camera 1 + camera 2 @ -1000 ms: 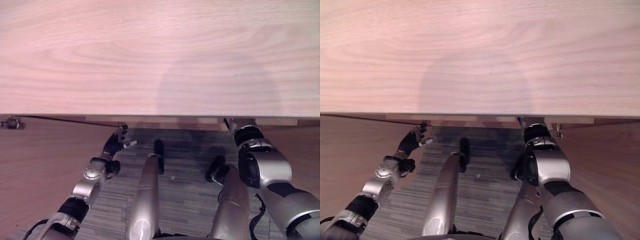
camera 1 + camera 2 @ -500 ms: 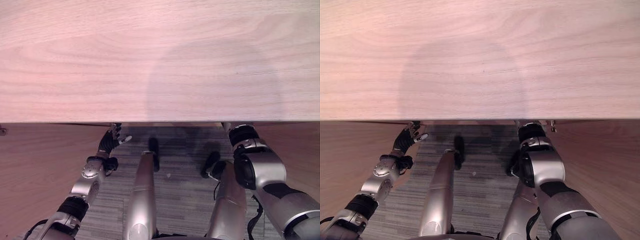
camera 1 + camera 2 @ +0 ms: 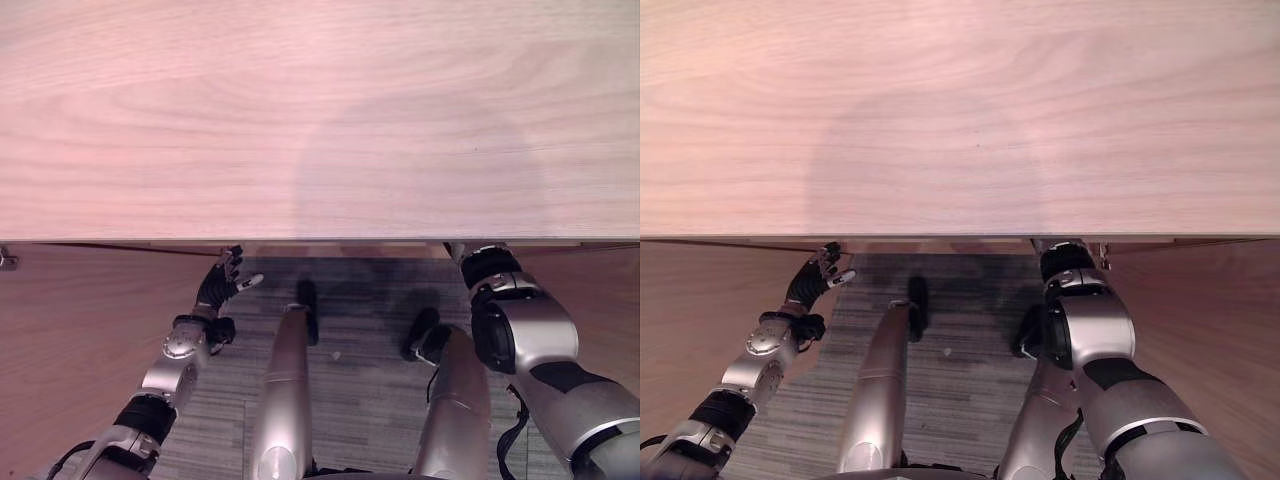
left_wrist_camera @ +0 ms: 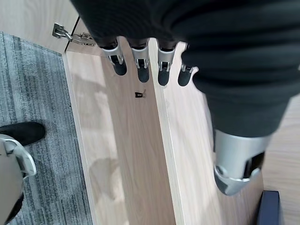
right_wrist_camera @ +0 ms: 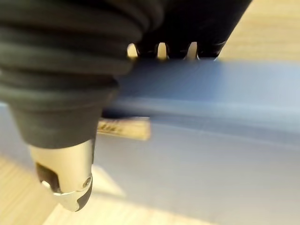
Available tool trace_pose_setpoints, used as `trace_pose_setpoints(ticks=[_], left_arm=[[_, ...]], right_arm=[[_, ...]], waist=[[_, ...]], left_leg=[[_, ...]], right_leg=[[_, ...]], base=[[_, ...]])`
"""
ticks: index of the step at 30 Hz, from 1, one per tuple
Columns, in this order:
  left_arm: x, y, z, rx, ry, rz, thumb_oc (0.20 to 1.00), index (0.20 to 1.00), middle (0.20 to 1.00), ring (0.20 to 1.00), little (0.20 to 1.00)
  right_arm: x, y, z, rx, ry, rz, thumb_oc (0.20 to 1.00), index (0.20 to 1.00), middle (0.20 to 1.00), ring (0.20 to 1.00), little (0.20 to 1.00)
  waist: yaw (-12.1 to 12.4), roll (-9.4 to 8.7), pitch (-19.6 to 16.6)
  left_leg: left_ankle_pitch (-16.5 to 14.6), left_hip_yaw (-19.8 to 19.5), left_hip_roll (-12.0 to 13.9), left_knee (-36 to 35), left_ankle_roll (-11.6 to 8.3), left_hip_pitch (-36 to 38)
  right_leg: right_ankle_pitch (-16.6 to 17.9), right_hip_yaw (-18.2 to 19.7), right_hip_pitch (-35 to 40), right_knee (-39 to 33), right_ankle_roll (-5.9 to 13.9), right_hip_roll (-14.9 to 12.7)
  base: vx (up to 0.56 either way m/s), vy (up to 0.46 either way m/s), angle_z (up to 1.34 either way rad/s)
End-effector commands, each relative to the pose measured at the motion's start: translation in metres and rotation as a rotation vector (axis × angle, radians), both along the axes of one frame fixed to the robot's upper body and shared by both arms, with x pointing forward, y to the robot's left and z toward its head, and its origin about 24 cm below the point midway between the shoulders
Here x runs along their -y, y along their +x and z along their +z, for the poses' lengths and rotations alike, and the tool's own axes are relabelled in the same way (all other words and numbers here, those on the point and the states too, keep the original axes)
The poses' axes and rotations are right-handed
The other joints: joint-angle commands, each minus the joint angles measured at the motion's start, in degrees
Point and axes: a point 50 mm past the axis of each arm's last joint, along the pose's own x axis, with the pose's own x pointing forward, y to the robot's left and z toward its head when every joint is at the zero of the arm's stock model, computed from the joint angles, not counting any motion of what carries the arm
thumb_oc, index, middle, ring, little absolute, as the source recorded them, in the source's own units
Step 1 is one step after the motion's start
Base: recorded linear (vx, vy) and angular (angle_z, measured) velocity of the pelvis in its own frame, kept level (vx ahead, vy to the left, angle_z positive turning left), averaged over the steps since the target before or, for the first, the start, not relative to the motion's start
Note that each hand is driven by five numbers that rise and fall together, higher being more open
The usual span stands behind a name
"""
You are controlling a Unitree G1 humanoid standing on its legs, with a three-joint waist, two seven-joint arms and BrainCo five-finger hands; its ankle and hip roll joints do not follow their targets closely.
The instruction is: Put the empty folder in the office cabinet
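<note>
Little has moved since 0.5 s ago. Right hand [image 5: 61, 117] grasps the blue folder [image 5: 211, 140], fingers over its edge inside the cabinet [image 3: 320, 120] at 2 o'clock. Left hand [image 3: 222, 285], released, hovers at 8 o'clock.

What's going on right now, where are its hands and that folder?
Left hand open beside cabinet door edge. Right hand against blue folder, fingers hidden. Nothing seen blocking.
</note>
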Motion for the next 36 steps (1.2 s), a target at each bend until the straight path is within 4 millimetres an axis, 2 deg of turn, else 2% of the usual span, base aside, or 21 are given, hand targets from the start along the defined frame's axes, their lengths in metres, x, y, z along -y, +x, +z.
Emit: trace_pose_setpoints(ticks=[1, 6, 7, 14, 15, 16, 17, 18, 20, 22, 23, 24, 25, 26, 27, 28, 29, 32, 34, 35, 36], left_arm=[[-0.012, -0.002, 0.003, 0.008, 0.025, 0.014, 1.000, 1.000, 1.000, 1.000, 1.000], [-0.019, -0.018, -0.024, -0.128, 0.079, 0.005, 1.000, 1.000, 1.000, 1.000, 1.000], [-0.019, -0.018, -0.025, -0.129, 0.079, 0.005, 1.000, 1.000, 1.000, 1.000, 1.000], [-0.028, -0.036, -0.047, -0.237, 0.084, 0.037, 1.000, 1.000, 1.000, 1.000, 1.000], [-0.029, -0.042, -0.054, -0.266, 0.081, 0.046, 1.000, 1.000, 1.000, 1.000, 1.000], [-0.029, -0.042, -0.055, -0.268, 0.082, 0.046, 1.000, 1.000, 1.000, 1.000, 1.000], [-0.029, -0.045, -0.058, -0.283, 0.076, 0.049, 1.000, 1.000, 1.000, 1.000, 1.000], [-0.029, -0.045, -0.058, -0.285, 0.077, 0.049, 1.000, 1.000, 1.000, 1.000, 1.000], [-0.027, -0.051, -0.067, -0.318, 0.062, 0.059, 1.000, 1.000, 1.000, 1.000, 1.000], [-0.026, -0.053, -0.070, -0.327, 0.058, 0.065, 1.000, 1.000, 1.000, 1.000, 1.000], [-0.024, -0.058, -0.076, -0.349, 0.043, 0.077, 1.000, 1.000, 1.000, 1.000, 1.000], [-0.023, -0.062, -0.080, -0.369, 0.038, 0.087, 1.000, 1.000, 1.000, 1.000, 1.000], [-0.023, -0.063, -0.081, -0.371, 0.038, 0.087, 1.000, 1.000, 1.000, 1.000, 1.000], [-0.020, -0.068, -0.088, -0.399, 0.020, 0.104, 1.000, 1.000, 1.000, 1.000, 1.000], [-0.020, -0.069, -0.089, -0.402, 0.020, 0.105, 1.000, 1.000, 1.000, 1.000, 1.000], [-0.017, -0.073, -0.095, -0.422, 0.000, 0.122, 1.000, 1.000, 1.000, 1.000, 1.000], [-0.017, -0.075, -0.096, -0.427, -0.001, 0.124, 1.000, 1.000, 1.000, 1.000, 1.000], [-0.023, -0.093, -0.108, -0.489, -0.018, 0.182, 1.000, 1.000, 1.000, 1.000, 1.000], [-0.028, -0.113, -0.121, -0.561, -0.033, 0.242, 1.000, 1.000, 1.000, 1.000, 1.000], [-0.031, -0.120, -0.125, -0.584, -0.034, 0.259, 1.000, 1.000, 1.000, 1.000, 1.000], [-0.031, -0.120, -0.125, -0.584, -0.034, 0.259, 1.000, 1.000, 1.000, 1.000, 1.000]], right_arm=[[0.017, -0.005, -0.008, -0.041, -0.016, -0.045, 1.000, 1.000, 1.000, 1.000, 1.000], [0.028, -0.008, -0.013, -0.087, -0.053, -0.063, 1.000, 1.000, 1.000, 1.000, 1.000], [0.028, -0.008, -0.014, -0.088, -0.053, -0.063, 1.000, 1.000, 1.000, 1.000, 1.000], [0.031, -0.016, -0.041, -0.182, -0.068, -0.050, 1.000, 1.000, 1.000, 1.000, 1.000], [0.032, -0.021, -0.057, -0.228, -0.047, -0.052, 1.000, 1.000, 1.000, 1.000, 1.000], [0.032, -0.022, -0.058, -0.229, -0.047, -0.051, 1.000, 1.000, 1.000, 1.000, 1.000], [0.033, -0.027, -0.072, -0.264, -0.030, -0.053, 1.000, 1.000, 1.000, 1.000, 1.000], [0.033, -0.027, -0.073, -0.266, -0.029, -0.053, 1.000, 1.000, 1.000, 1.000, 1.000], [0.030, -0.039, -0.100, -0.327, -0.009, -0.042, 1.000, 1.000, 1.000, 1.000, 1.000], [0.028, -0.044, -0.110, -0.349, -0.006, -0.034, 1.000, 1.000, 1.000, 1.000, 1.000], [0.020, -0.055, -0.133, -0.399, 0.008, -0.015, 1.000, 1.000, 1.000, 1.000, 1.000], [0.016, -0.063, -0.147, -0.432, 0.015, -0.004, 1.000, 1.000, 1.000, 1.000, 1.000], [0.015, -0.064, -0.148, -0.434, 0.014, -0.003, 1.000, 1.000, 1.000, 1.000, 1.000], [0.002, -0.081, -0.175, -0.496, 0.034, 0.035, 1.000, 1.000, 1.000, 1.000, 1.000], [0.002, -0.082, -0.176, -0.499, 0.034, 0.036, 1.000, 1.000, 1.000, 1.000, 1.000], [-0.011, -0.097, -0.196, -0.531, 0.038, 0.086, 1.000, 1.000, 1.000, 1.000, 1.000], [-0.012, -0.099, -0.198, -0.535, 0.037, 0.088, 1.000, 1.000, 1.000, 1.000, 1.000], [-0.022, -0.132, -0.230, -0.601, 0.037, 0.140, 1.000, 1.000, 1.000, 1.000, 1.000], [-0.026, -0.159, -0.251, -0.650, 0.025, 0.186, 1.000, 1.000, 1.000, 1.000, 1.000], [-0.027, -0.168, -0.256, -0.662, 0.021, 0.202, 1.000, 1.000, 1.000, 1.000, 1.000], [-0.027, -0.168, -0.256, -0.662, 0.021, 0.202, 1.000, 1.000, 1.000, 1.000, 1.000]], waist=[[2.1, 0.48, 0.5], [2.7, -0.61, -1.2], [2.7, -0.59, -1.0], [3.1, -1.59, -2.4], [3.1, -1.84, -2.7], [3.1, -1.84, -2.7], [3.2, -1.97, -2.9], [3.2, -1.96, -2.9], [3.1, -2.21, -3.3], [3.0, -2.26, -3.5], [2.6, -2.33, -4.2], [2.4, -2.31, -4.1], [2.3, -2.28, -4.1], [1.7, -2.52, -4.8], [1.7, -2.52, -4.8], [1.0, -2.84, -5.8], [0.9, -2.81, -5.8], [-0.6, -3.39, -7.6], [-1.8, -3.67, -9.9], [-2.3, -3.68, -10.7], [-2.3, -3.68, -10.7]], left_leg=[[-7.5, -1.5, 0.1, 2.5, 0.82, 2.3], [-4.9, -0.7, -0.2, -5.5, 0.29, 9.4], [-4.6, -0.7, -0.2, -6.1, 0.28, 9.9], [-1.9, -0.3, -1.1, -13.4, -0.24, 16.1], [-1.1, -0.3, -1.4, -15.2, -0.28, 17.9], [-1.0, -0.2, -1.4, -15.5, -0.28, 18.2], [-0.4, -0.1, -1.7, -17.3, -0.35, 19.8], [-0.2, 0.0, -1.7, -17.7, -0.35, 20.1], [0.9, 0.2, -2.0, -20.5, -0.48, 22.9], [1.3, 0.4, -2.2, -21.8, -0.47, 24.4], [2.5, 0.6, -2.3, -24.7, -0.55, 26.8], [4.6, 1.3, -2.3, -26.3, -0.25, 27.9], [4.8, 1.3, -2.3, -26.6, -0.25, 28.3], [5.8, 1.8, -2.2, -29.4, -0.37, 31.2], [6.0, 1.9, -2.2, -29.7, -0.37, 31.6], [6.5, 2.3, -2.1, -32.0, -0.34, 34.1], [6.8, 2.4, -2.1, -32.6, -0.33, 34.7], [8.1, 3.4, -2.2, -36.9, -0.18, 39.8], [9.0, 4.2, -2.4, -41.0, -0.15, 44.0], [9.4, 4.6, -2.6, -42.4, -0.21, 45.4], [9.4, 4.6, -2.6, -42.4, -0.21, 45.4]], right_leg=[[-5.7, -3.1, 6.3, -3.7, 4.10, 2.3], [-2.7, -3.9, 13.4, -10.6, 5.29, 3.6], [-2.4, -4.0, 14.0, -11.1, 5.29, 3.7], [0.8, -4.1, 20.3, -18.0, 6.24, 4.7], [1.7, -4.2, 22.3, -19.8, 6.60, 4.9], [1.9, -4.3, 22.6, -20.1, 6.63, 4.9], [2.5, -4.4, 24.1, -21.7, 6.83, 5.1], [2.6, -4.4, 24.5, -22.0, 6.85, 5.1], [3.8, -4.5, 27.4, -24.7, 7.28, 5.0], [4.2, -4.6, 28.8, -25.9, 7.36, 5.1], [5.4, -4.7, 30.8, -28.2, 7.67, 5.2], [7.6, -5.6, 31.9, -29.7, 7.34, 5.1], [7.7, -5.7, 32.3, -30.0, 7.37, 5.1], [8.7, -5.8, 34.8, -32.2, 7.65, 5.2], [8.9, -5.8, 35.2, -32.5, 7.68, 5.2], [9.7, -5.9, 36.8, -34.0, 8.06, 5.4], [9.9, -5.9, 37.2, -34.4, 8.11, 5.5], [11.4, -6.2, 40.9, -37.4, 8.78, 5.9], [12.5, -6.4, 43.8, -40.6, 9.21, 6.5], [12.9, -6.4, 44.9, -41.7, 9.33, 6.8], [12.9, -6.4, 44.9, -41.7, 9.33, 6.8]], base=[[0.00, 0.000, 0.00], [0.04, -0.021, 0.02], [0.00, 0.000, 0.00], [0.01, -0.002, 0.00], [0.02, -0.002, 0.04], [0.04, 0.002, 0.02], [0.00, 0.000, 0.00], [0.06, 0.010, -0.01], [0.06, 0.015, 0.02], [0.06, 0.029, 0.02], [0.01, 0.080, -0.01], [-0.01, 0.068, -0.04], [0.01, 0.077, 0.00], [0.07, 0.035, 0.03], [0.15, 0.068, 0.06], [0.09, 0.033, 0.04], [0.13, 0.046, 0.03], [0.13, 0.045, -0.05], [0.19, 0.061, -0.11], [0.10, 0.036, -0.09], [0.08, 0.033, -0.11]])
